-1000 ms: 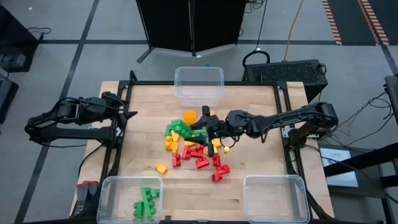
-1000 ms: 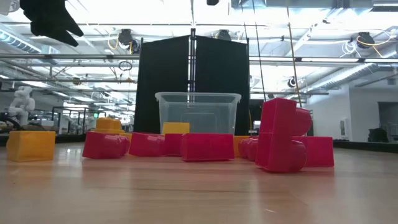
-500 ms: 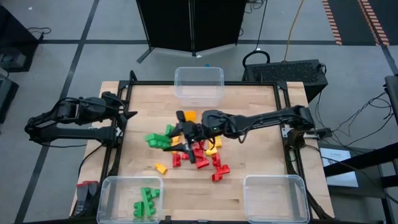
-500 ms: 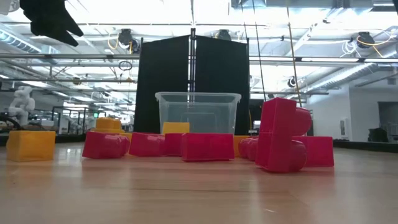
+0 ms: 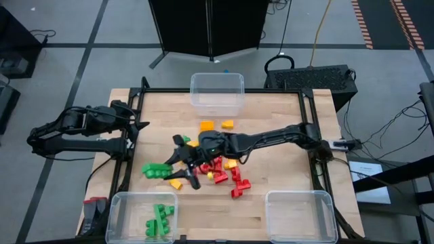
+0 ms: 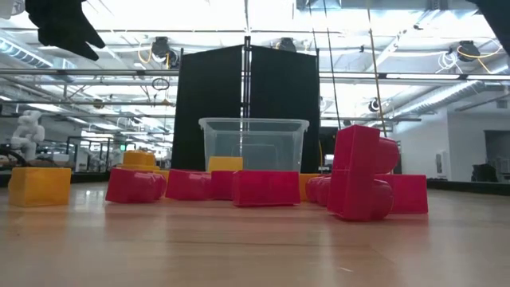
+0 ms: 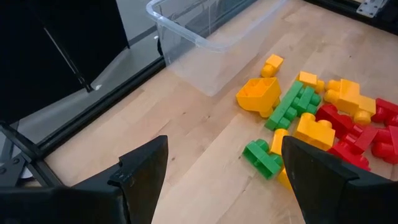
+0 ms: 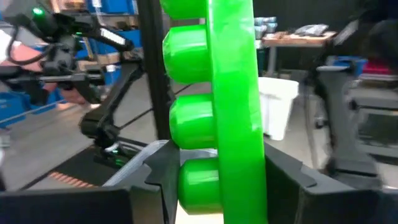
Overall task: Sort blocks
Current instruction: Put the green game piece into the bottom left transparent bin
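Observation:
My right gripper [image 5: 173, 165] reaches from the table's right across the pile and is shut on a long green block [image 5: 154, 169], which fills the right wrist view [image 8: 230, 106]. The other blocks, red, yellow-orange and green [image 5: 220, 166], lie loose on the wooden table at its middle. In the low view they show as a row of red blocks [image 6: 263, 187] and a yellow one [image 6: 38, 186]. My left gripper [image 5: 139, 125] waits open at the table's left edge, its fingers apart in the left wrist view [image 7: 224, 180]. My right gripper pinches the green block's near end [image 8: 249, 199] between its two fingers, one on the studded side and one on the smooth side. The fingers come level from the table's right. The block sticks out past the fingertips toward the table's left, clear of the table.
A clear bin [image 5: 217, 93] stands at the far edge. Another clear bin [image 5: 121, 203] at the near left holds green blocks [image 5: 159, 220]. A third clear bin [image 5: 302, 215] stands at the near right. Bare wood lies left of the pile.
My right gripper has carried the green block away from the pile, toward the table's left and a little toward its near edge, with the arm stretching out. The block has stayed in the shut fingers throughout.

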